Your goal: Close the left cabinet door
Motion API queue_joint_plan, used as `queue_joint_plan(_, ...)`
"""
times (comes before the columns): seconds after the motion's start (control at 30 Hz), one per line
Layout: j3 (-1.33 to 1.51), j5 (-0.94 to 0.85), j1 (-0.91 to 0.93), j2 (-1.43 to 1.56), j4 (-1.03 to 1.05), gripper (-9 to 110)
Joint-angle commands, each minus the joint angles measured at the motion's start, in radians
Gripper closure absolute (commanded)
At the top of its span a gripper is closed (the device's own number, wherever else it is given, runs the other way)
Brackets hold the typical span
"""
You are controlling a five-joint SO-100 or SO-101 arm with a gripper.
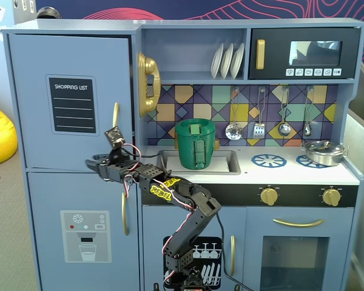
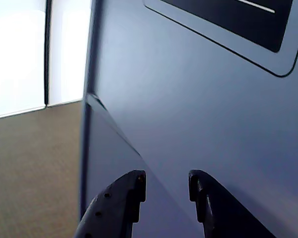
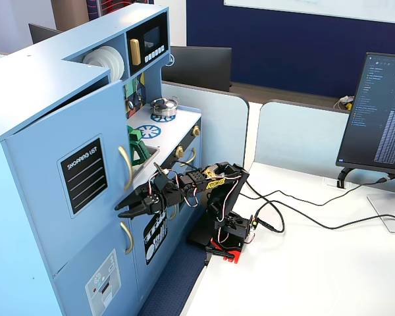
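The left cabinet door (image 1: 73, 60) is a light-blue panel with a black "SHOPPING LIST" patch (image 1: 73, 104) and a gold handle (image 1: 116, 118). In a fixed view from the side (image 3: 46, 164) it stands slightly ajar, with a dark gap along its top. My gripper (image 1: 92, 165) is at the door's bottom edge, left of the handle, with its tips close to the face. Whether it touches the door I cannot tell. In the wrist view the gripper (image 2: 167, 181) is open and empty, facing the door face (image 2: 188, 99). It also shows in the side view (image 3: 123, 209).
The blue dispenser door (image 1: 85, 236) sits just below. A gold phone (image 1: 148, 82), a green pitcher (image 1: 195, 143) in the sink and the microwave (image 1: 303, 53) are to the right. Cables (image 3: 303, 217) and a monitor (image 3: 382, 112) are on the white table.
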Motion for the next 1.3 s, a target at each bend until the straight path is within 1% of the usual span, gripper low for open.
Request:
queue_joint_plan(0.0, -0.009, -0.012, 0.098, 0.06, 0.0, 102)
queue_joint_plan(0.3, -0.043, -0.026, 0.21, 0.005, 0.002, 102)
queue_joint_plan(0.5, -0.017, -0.028, 0.21, 0.02, 0.014, 102)
queue_joint_plan(0.6, 0.017, -0.002, 0.199, 0.071, 0.061, 102)
queue_joint_plan(0.7, 0.055, 0.009, 0.187, 0.149, 0.189, 102)
queue_joint_plan(0.8, 0.1, 0.064, 0.186, 0.245, 0.325, 102)
queue_joint_plan(0.93, 0.163, 0.103, 0.227, 0.376, 0.529, 102)
queue_joint_plan(1.07, 0.225, 0.172, 0.31, 0.517, 0.756, 102)
queue_joint_plan(1.27, 0.347, 0.181, 0.511, 0.678, 1.048, 102)
